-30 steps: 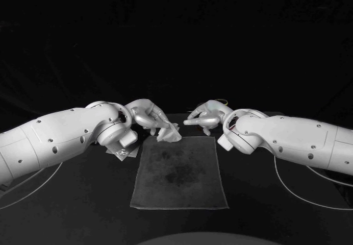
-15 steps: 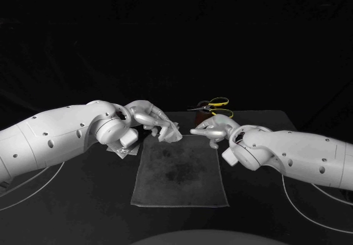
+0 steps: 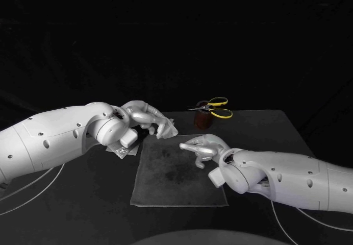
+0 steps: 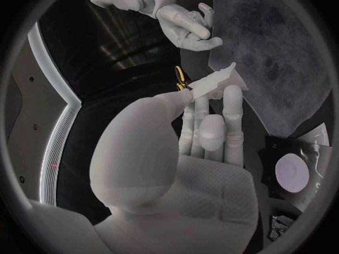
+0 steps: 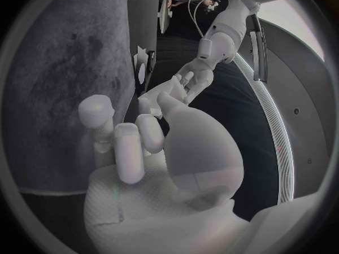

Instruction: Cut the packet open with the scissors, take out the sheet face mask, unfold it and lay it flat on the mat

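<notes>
My left hand (image 3: 147, 118) hovers at the mat's far left corner and pinches the folded white face mask (image 3: 166, 130) between thumb and fingers; the left wrist view shows the mask (image 4: 216, 82) at its fingertips (image 4: 233, 99). My right hand (image 3: 200, 149) hangs over the right part of the dark grey mat (image 3: 176, 178), empty, with its fingers loosely bent. It also shows as the right hand (image 4: 188, 28) beside the mat (image 4: 282, 56). The yellow-handled scissors (image 3: 214, 106) stand in a brown holder (image 3: 201, 120) behind the mat. The cut packet (image 3: 125, 149) lies under my left wrist.
The packet (image 4: 296, 170) lies flat beside the mat's left edge, and the right wrist view shows the packet (image 5: 141, 68) next to the mat (image 5: 64, 84). The table's back edge runs just behind the scissors holder. Cables trail off both arms at the front.
My right hand has left the scissors at the back and come forward over the mat, uncovering scissors and holder. My left hand keeps the mask and has drifted slightly back and left.
</notes>
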